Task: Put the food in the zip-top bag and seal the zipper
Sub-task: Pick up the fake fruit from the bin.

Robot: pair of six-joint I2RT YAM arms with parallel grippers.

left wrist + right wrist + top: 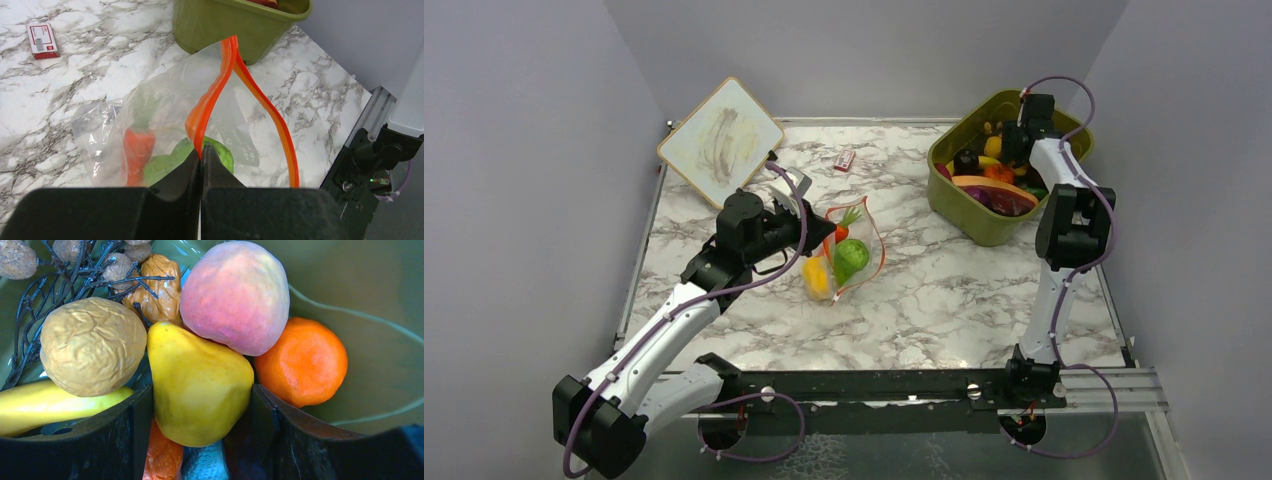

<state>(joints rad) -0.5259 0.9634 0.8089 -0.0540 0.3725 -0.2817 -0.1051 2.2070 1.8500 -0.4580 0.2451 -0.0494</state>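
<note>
Grey walls box in a marble bench, with a pale board propped at its far-left corner. Left of centre, the left gripper is pinched together on one lip of the zipper, holding the mouth of the zip-top bag up and agape. Inside the bag lie a carrot, a green piece and a yellow piece of food.

The pinch is on a thin, slick strip. If the strip slides out, the floppy bag would likely slump and its mouth fold shut. A knock from an incoming piece could do the same.

A red-white packet lies farther back, apart from everything. At the far right, more food sits in an olive-green tub. There the right gripper straddles a yellow pear, its jaws apart at the pear's flanks. Whether they already press on it I cannot tell. The pear is smooth and tapered, crowded by a peach and an orange, so it may squirt free under a squeeze or drag its neighbours along.

The left arm stretches low from its near-left base toward the centre, its forearm nearly level and pointing right at the bag. The right arm stands tall from its near-right base, elbow high, and tips down into the tub.
</note>
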